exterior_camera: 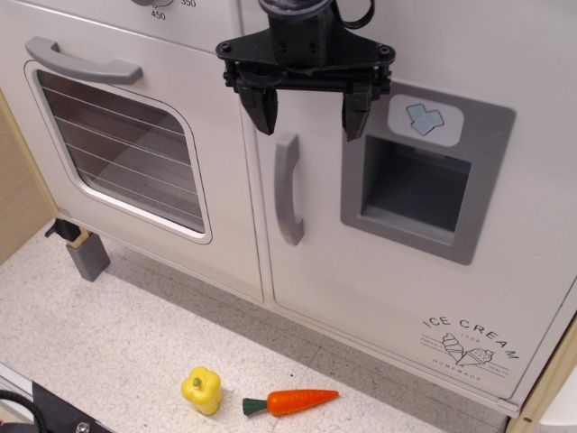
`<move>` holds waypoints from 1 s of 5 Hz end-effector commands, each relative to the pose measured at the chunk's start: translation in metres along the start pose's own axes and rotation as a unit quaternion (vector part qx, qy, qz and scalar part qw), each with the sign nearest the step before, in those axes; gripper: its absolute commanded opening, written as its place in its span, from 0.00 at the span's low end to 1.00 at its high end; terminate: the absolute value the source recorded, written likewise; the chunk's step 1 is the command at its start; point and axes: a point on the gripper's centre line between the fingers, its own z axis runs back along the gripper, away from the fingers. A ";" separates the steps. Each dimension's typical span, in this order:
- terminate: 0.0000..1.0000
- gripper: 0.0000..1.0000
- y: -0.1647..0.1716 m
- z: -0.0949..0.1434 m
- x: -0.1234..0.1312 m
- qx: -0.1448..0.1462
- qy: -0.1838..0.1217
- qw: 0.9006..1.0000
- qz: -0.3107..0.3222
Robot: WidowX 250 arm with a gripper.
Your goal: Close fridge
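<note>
The fridge door [379,271] is large and white, with a vertical grey handle [288,189], a grey recessed dispenser panel [419,185] and an "ICE CREAM" print [469,338] at the lower right. It now sits nearly flush with the oven front beside it. My black gripper [308,113] is open, its two fingers pointing down in front of the door's upper part, just above the handle top. It holds nothing.
The oven door [122,153] with window and horizontal grey handle [83,61] is on the left. A yellow toy pepper [202,390] and an orange toy carrot [293,400] lie on the speckled floor. A small grey block [87,255] stands at the left.
</note>
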 end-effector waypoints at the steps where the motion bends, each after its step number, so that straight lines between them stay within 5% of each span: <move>1: 0.00 1.00 -0.002 0.010 0.007 -0.005 -0.022 1.000 0.008; 2: 0.00 1.00 0.000 0.013 -0.015 0.001 -0.012 1.000 -0.009; 5: 0.00 1.00 0.002 0.013 -0.004 -0.001 -0.025 1.000 0.017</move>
